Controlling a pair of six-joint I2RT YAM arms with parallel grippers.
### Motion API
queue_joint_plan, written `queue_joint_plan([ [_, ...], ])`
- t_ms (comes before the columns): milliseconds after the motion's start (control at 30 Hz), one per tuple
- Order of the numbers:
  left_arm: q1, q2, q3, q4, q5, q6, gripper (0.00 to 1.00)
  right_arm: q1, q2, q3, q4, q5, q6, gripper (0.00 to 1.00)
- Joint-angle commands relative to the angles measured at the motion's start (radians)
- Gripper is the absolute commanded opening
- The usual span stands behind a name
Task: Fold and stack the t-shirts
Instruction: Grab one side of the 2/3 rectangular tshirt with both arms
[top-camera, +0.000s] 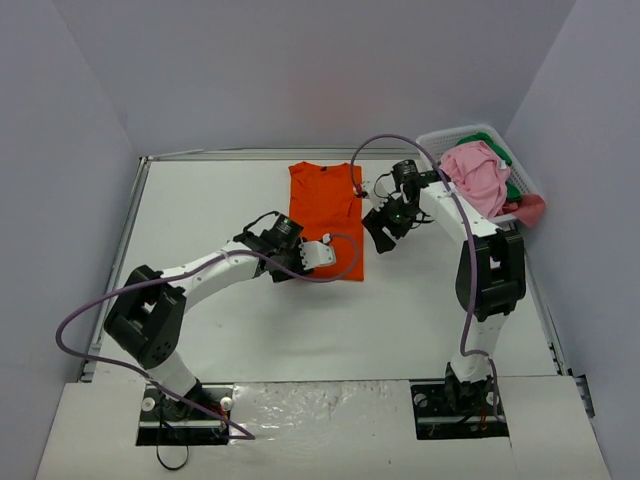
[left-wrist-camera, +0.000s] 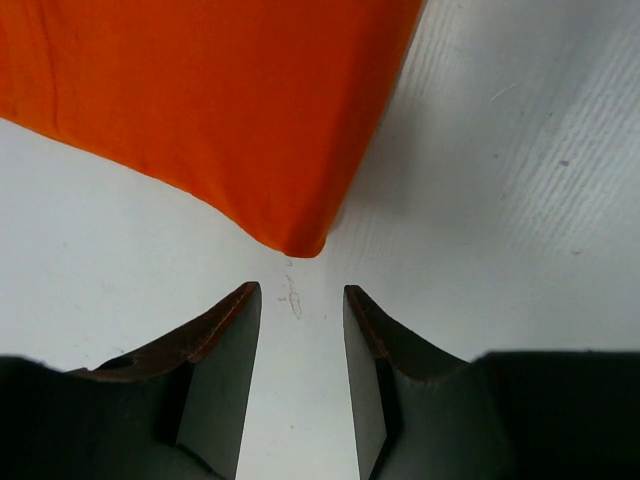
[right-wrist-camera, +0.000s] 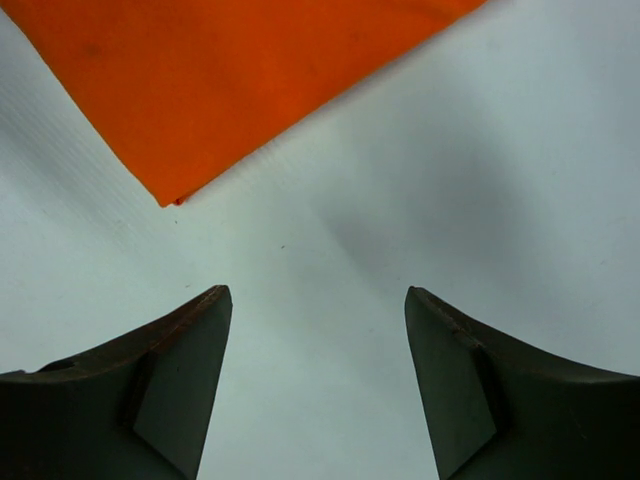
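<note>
The orange t-shirt (top-camera: 325, 205) lies flat on the white table (top-camera: 200, 220) as a long folded strip. My left gripper (top-camera: 325, 255) hovers low over its near end; in the left wrist view its jaws (left-wrist-camera: 300, 300) stand open and empty just short of a corner of the orange t-shirt (left-wrist-camera: 230, 110). My right gripper (top-camera: 379, 230) sits just right of the strip, open and empty (right-wrist-camera: 318, 300), with a corner of the orange t-shirt (right-wrist-camera: 230, 80) ahead of it to the left. A pink t-shirt (top-camera: 475, 175) and a green one (top-camera: 513, 190) are heaped in the basket.
The white slotted basket (top-camera: 458, 134) stands at the back right corner against the wall, a reddish cloth (top-camera: 531, 208) hanging over its near side. Grey walls close in the table on three sides. A purple cable (top-camera: 380, 142) arcs above the right arm.
</note>
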Motion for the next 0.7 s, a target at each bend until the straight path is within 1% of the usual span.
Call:
queue_joint_plan([
  [0,-0.025,-0.051,-0.05,0.17,-0.099,0.049,0.37,-0.003,-0.049,-0.055,-0.034,0.027,0.063,0.66],
  [100,-0.025,-0.037,-0.085,0.206,-0.1,0.057,0.37,-0.012,-0.052,-0.082,-0.033,0.028,0.053,0.66],
  [267,-0.028,-0.023,-0.11,0.234,-0.088,0.057,0.37,-0.052,-0.033,-0.063,-0.036,0.027,0.059,0.66],
  [467,-0.031,-0.003,-0.104,0.239,-0.074,0.055,0.37,-0.062,-0.003,-0.049,-0.039,0.028,0.065,0.65],
  [667,-0.031,0.052,-0.073,0.196,-0.06,0.063,0.37,-0.061,0.002,-0.052,-0.039,0.027,0.063,0.65],
])
